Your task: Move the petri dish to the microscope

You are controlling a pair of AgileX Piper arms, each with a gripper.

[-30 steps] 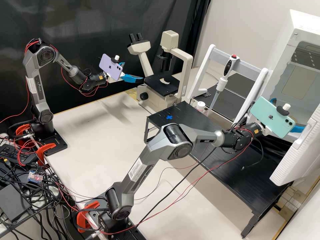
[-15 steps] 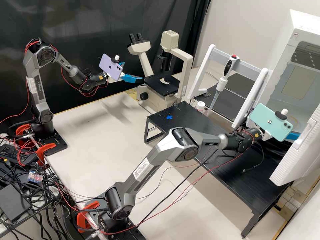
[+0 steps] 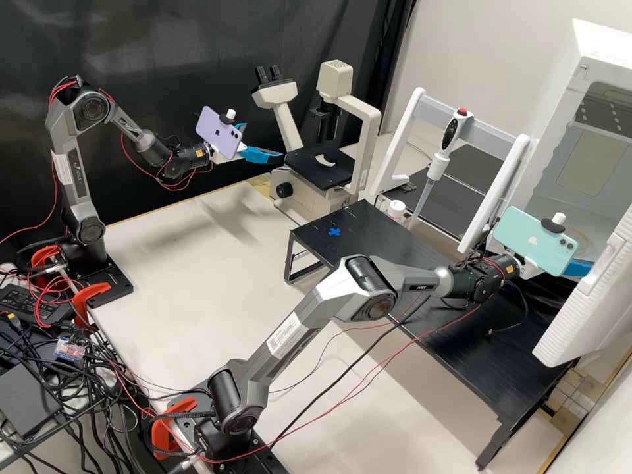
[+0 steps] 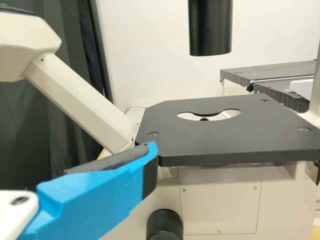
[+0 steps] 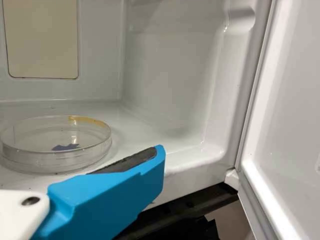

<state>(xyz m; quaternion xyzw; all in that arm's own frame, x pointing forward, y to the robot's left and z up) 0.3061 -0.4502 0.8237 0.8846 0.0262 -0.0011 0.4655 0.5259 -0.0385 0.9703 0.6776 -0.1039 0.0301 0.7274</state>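
We see the petri dish (image 5: 56, 156) on the floor of the open white cabinet (image 3: 559, 128) at the scene's right. Our right gripper (image 3: 578, 268) is near the dish, fingers spread. Farther off, our left gripper (image 3: 264, 141) hangs with its fingers apart, just left of the microscope (image 3: 309, 170).

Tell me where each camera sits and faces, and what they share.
High view: fixed, facing forward and down on worktop; left arm and right arm show.
Left wrist: on that arm, facing microscope; one blue finger shows.
Right wrist: on that arm, facing into cabinet at dish; one blue finger shows.
High and left wrist share microscope.
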